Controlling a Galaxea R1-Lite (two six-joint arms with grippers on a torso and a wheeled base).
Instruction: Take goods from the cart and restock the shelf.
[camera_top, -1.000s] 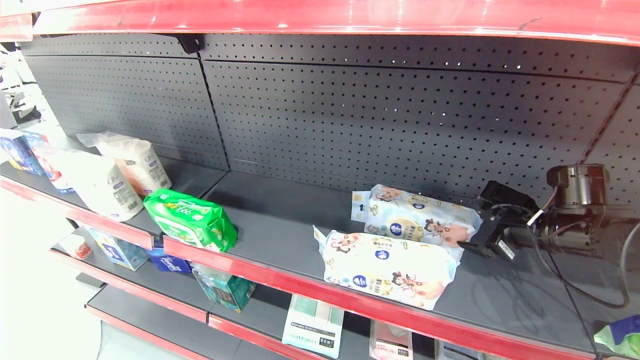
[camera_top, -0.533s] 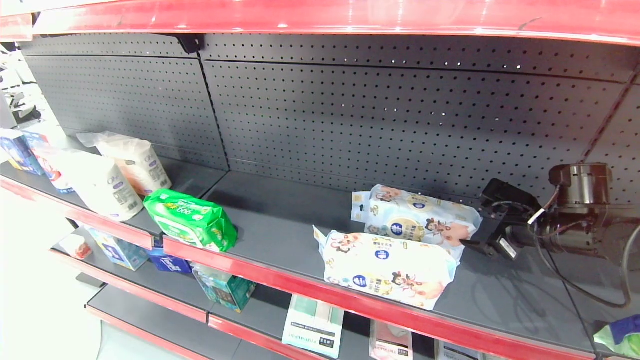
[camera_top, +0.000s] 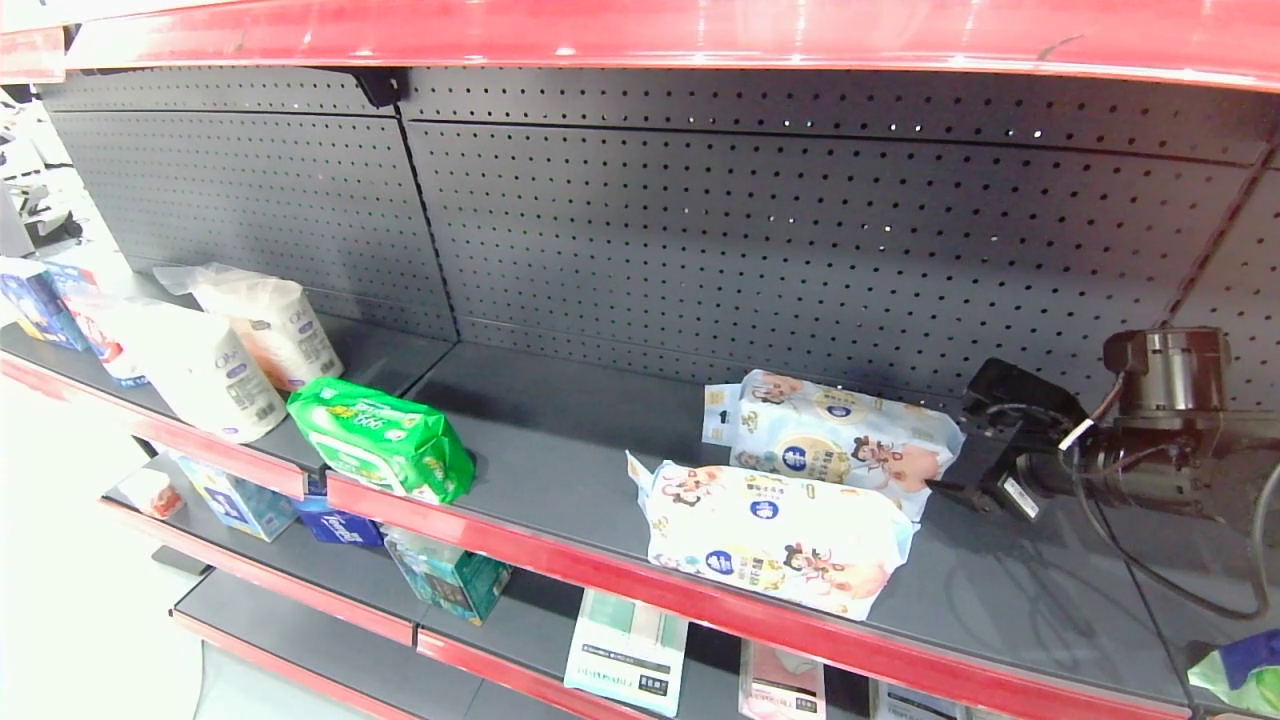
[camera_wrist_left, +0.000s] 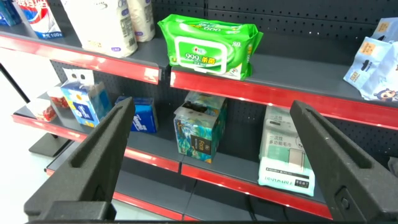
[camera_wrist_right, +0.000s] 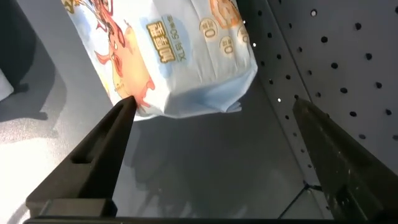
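At the left of the shelf (camera_top: 560, 430) stand white rolls (camera_top: 215, 375), and just beside them a green pack (camera_top: 385, 440) lies at the front lip. Our left gripper (camera_wrist_left: 211, 109) hangs in front of the shelving, lower than that pack and facing the tiers beneath it. Its fingers are spread wide and hold nothing.

Further right lie two pale printed packs. The front pack (camera_top: 775, 535) rests along the red edge, and the rear pack (camera_top: 840, 440) sits behind it, close to the pegboard back and touching or nearly touching the front one. Our right gripper (camera_top: 950, 470) is on the shelf at the rear pack's right end. Its fingers are spread, and the pack's end sits just at the tips. We cannot tell whether one finger touches the wrapper.

We judge the step in hand to be the setting down of the rear pack, which lies flat on the shelf with no grip on it. The next move calls for drawing the right arm straight back, fingers kept apart, so the wrapper is not dragged. At the lower right corner shows a green and blue pack (camera_top: 1235, 670), perhaps cart stock to fetch next.
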